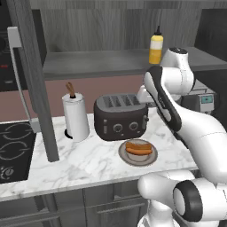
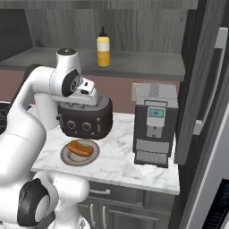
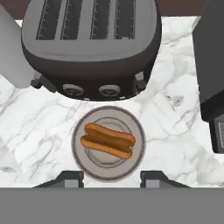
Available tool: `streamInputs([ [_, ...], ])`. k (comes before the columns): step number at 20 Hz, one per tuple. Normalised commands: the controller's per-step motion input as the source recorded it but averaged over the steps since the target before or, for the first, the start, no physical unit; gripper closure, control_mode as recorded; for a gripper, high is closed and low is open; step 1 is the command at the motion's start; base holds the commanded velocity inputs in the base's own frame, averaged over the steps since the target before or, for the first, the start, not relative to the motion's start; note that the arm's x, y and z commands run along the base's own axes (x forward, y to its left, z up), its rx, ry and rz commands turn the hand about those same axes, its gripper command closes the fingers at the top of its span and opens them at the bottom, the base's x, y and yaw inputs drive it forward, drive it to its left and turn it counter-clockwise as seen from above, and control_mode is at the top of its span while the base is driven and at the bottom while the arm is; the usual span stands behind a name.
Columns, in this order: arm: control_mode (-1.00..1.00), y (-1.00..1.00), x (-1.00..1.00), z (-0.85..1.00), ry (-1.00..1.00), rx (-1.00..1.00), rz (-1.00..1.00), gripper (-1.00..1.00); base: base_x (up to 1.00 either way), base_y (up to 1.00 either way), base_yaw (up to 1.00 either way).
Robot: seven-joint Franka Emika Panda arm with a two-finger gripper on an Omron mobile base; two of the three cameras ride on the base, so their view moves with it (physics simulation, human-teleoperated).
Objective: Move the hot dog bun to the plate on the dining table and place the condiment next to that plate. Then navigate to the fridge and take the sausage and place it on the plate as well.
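So the hot dog bun (image 3: 107, 140) is sitting on a small round plate (image 3: 133, 159) on the marble counter (image 1: 88, 162), lying roughly crosswise, looks like it's got a darker strip down the middle. At about 12 o'clock from the plate, just beside it, there's a dark four-slot toaster (image 3: 92, 43). Paper towel roll (image 1: 75, 116) stands at 9 o'clock of the toaster, and a coffee machine (image 2: 154, 127) is off at 3 o'clock. The yellow condiment bottle (image 1: 155, 47) is up on the shelf behind, well apart from the plate. The gripper (image 3: 111, 178) hangs above the plate's near edge, open and holding nothing.
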Motion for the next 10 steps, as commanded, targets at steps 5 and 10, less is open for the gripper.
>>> streamInputs([
  [5, -1.00, 0.13, -0.08, -0.32, -0.03, -0.02, 0.08, -1.00, 0.00, 0.00, 0.00],
  [10, -1.00, 0.29, -0.42, -0.57, -0.10, -0.11, 0.30, -1.00, 0.00, 0.00, 0.00],
])
